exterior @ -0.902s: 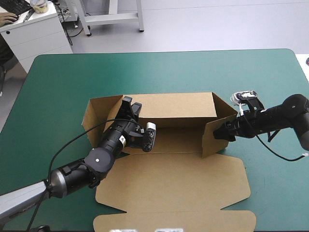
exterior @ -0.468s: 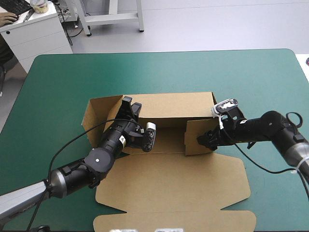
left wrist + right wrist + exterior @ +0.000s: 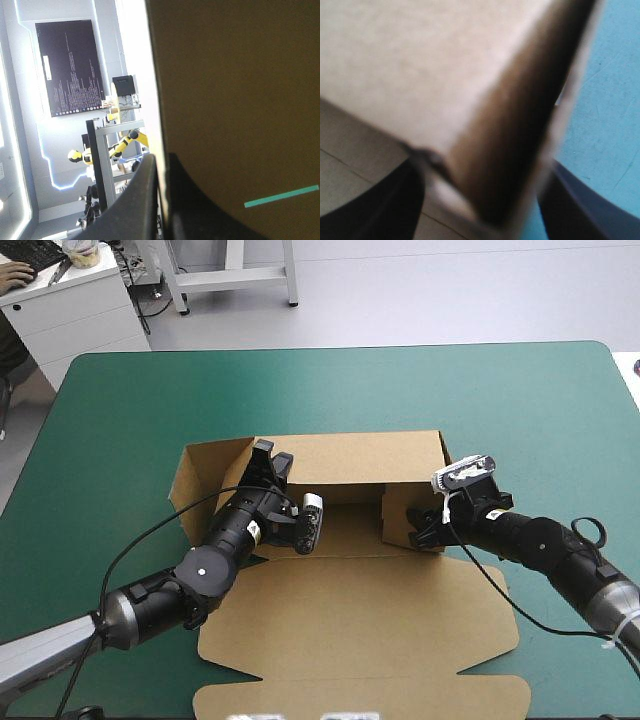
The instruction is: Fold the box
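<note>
The brown box [image 3: 350,610] lies at the table's middle with its back wall [image 3: 350,455] raised and its lid flat toward the near edge. My left gripper [image 3: 268,464] is at the back wall's left end, where the left side flap [image 3: 198,480] stands. In the left wrist view that gripper [image 3: 159,159] is shut on the board's edge. My right gripper [image 3: 421,530] presses against the right side flap [image 3: 398,512], which is upright and turned partly inward. In the right wrist view its black fingers [image 3: 375,200] stand apart with the flap's corner [image 3: 470,100] between them.
The teal-green cover [image 3: 540,410] is bare to the right of and beyond the box. A white cabinet [image 3: 70,310] stands off the table's far left corner. The box's lid flap [image 3: 360,695] reaches nearly to the near edge.
My right gripper has moved left and pushed the right side flap from angled outward to upright and turned partly inward. The left arm has stayed where it was.
</note>
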Controlling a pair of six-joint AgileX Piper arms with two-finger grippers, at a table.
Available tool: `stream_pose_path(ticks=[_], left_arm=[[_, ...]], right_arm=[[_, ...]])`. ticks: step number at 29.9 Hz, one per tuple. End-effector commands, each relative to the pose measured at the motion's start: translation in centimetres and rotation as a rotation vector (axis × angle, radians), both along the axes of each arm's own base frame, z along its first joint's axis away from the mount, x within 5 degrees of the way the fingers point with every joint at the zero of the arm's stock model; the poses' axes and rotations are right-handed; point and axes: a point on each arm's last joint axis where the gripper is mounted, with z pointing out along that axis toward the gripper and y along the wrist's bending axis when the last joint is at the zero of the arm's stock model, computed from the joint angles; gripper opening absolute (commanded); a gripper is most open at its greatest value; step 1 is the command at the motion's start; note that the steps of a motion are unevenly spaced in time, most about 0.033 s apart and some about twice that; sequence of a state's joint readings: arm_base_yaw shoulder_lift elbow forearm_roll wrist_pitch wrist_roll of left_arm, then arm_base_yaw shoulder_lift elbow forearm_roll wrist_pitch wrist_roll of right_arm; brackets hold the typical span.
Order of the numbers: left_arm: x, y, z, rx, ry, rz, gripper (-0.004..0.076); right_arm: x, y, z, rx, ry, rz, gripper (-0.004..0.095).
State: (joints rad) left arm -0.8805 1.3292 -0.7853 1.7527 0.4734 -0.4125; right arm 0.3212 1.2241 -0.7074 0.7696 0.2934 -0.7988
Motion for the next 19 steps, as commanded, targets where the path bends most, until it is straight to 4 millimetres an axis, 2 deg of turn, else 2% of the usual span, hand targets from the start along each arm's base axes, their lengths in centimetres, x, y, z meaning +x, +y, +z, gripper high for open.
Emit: stream_pose_path(ticks=[1,4,16,19], left_arm=[[0.15,0.43,0.99,-0.006,-0.048,0.033,-0.001],[0.15,0.43,0.99,-0.006,-0.048,0.033,-0.001],[0.17,0.32,1.17,-0.04,-0.051,0.032,-0.001],[0.17,0.31,1.18,-0.04,-0.05,0.031,0.0025]], right_arm=[[0.31,-0.22,1.8,0.029,-0.1,-0.049,0.0316],[0.31,-0.22,1.79,0.015,-0.108,-0.039,-0.0026],[0.52,-0.22,2.06,0.012,-0.148,-0.061,-0.0018],[0.66,-0.35,2.2,0.011,-0.168,-0.078,-0.0018]])
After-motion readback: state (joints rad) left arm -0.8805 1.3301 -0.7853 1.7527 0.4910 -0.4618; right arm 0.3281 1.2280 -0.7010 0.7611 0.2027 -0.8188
